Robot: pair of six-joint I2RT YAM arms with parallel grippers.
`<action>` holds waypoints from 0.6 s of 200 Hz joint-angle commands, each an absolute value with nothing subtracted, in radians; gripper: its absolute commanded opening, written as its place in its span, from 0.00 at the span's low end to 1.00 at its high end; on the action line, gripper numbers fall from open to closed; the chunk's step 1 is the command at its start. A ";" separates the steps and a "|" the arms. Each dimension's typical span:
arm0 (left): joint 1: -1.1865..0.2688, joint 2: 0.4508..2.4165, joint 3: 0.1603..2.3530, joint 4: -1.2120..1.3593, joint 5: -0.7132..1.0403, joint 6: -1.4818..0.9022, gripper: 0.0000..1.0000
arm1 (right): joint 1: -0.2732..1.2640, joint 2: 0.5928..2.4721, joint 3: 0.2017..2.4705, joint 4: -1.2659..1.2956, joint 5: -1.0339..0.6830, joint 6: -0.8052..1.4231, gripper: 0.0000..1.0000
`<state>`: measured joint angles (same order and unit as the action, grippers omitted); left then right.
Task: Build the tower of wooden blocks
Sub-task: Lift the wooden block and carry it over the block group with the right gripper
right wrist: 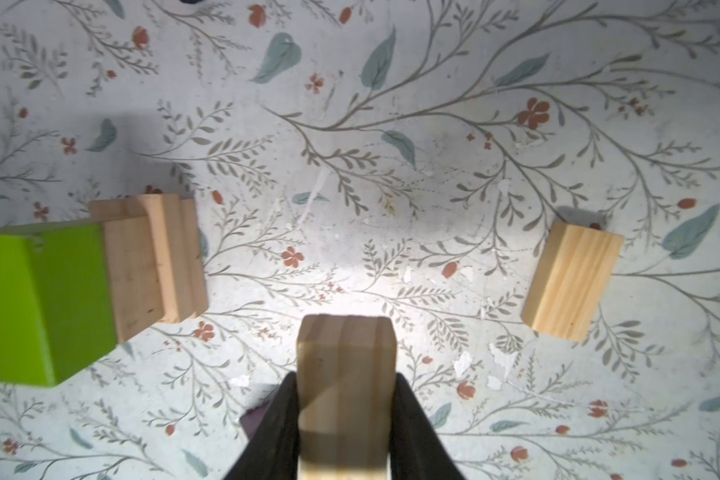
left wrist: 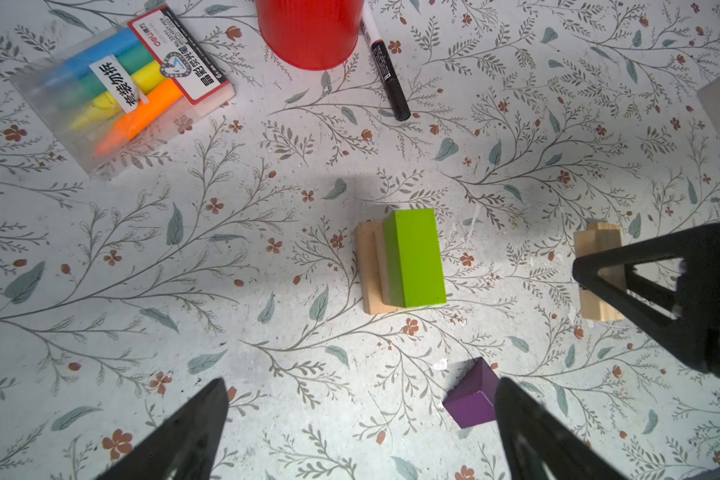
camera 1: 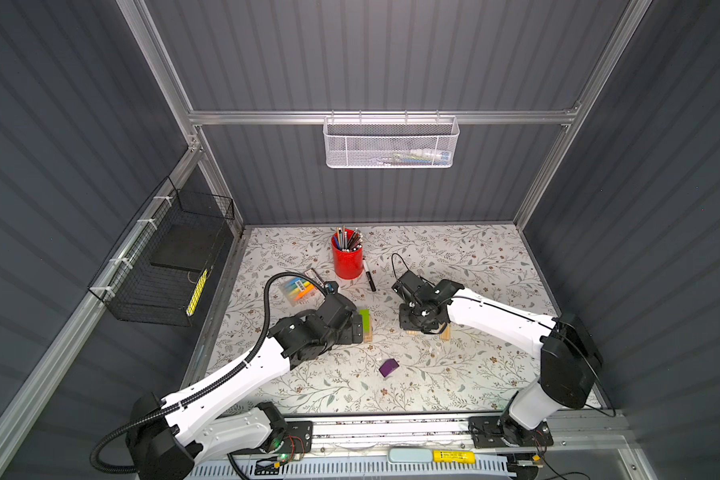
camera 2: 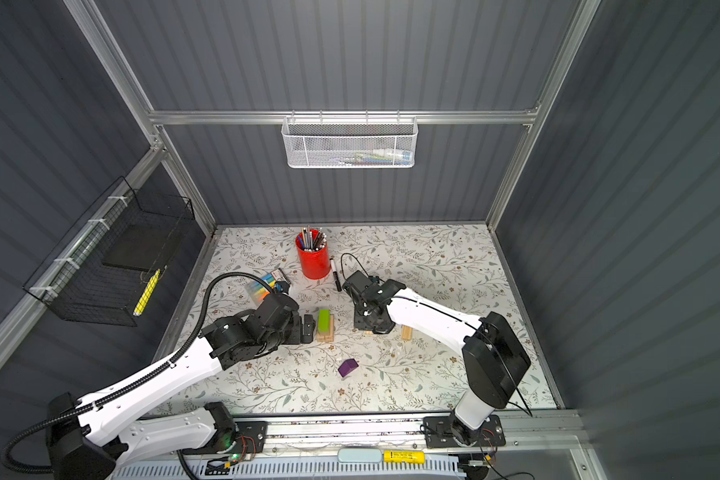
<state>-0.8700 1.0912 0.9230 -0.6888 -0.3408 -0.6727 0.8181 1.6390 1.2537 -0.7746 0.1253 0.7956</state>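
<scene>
The flower-patterned table (camera 1: 474, 266) is filling the lower middle of both top views. A red cup (camera 1: 346, 259) is standing near its far edge, with a black marker (camera 1: 369, 276) lying just right of it and a pack of highlighters (camera 1: 298, 291) lying to its lower left. A small stack of wooden blocks (camera 2: 326, 337) is sitting at the centre. A purple block (camera 1: 388, 368) is lying below the stack, and a loose wooden block (camera 2: 407, 332) is lying right of centre, well apart from it.
</scene>
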 commanded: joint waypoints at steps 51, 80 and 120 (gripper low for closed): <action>-0.874 1.009 0.881 -0.787 -0.420 -0.684 1.00 | 0.922 1.816 1.567 -0.925 0.139 0.862 0.28; -0.874 0.985 0.863 -0.799 -0.435 -0.700 1.00 | 0.943 1.879 1.668 -0.954 0.154 0.883 0.28; -0.874 0.968 0.847 -0.818 -0.466 -0.725 1.00 | 0.968 1.957 1.763 -0.958 0.161 0.901 0.28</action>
<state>-0.8700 0.9844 0.8639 -0.7753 -0.4259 -0.6937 0.9524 1.9163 1.7077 -0.9150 0.1360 0.8757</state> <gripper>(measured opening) 0.997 0.316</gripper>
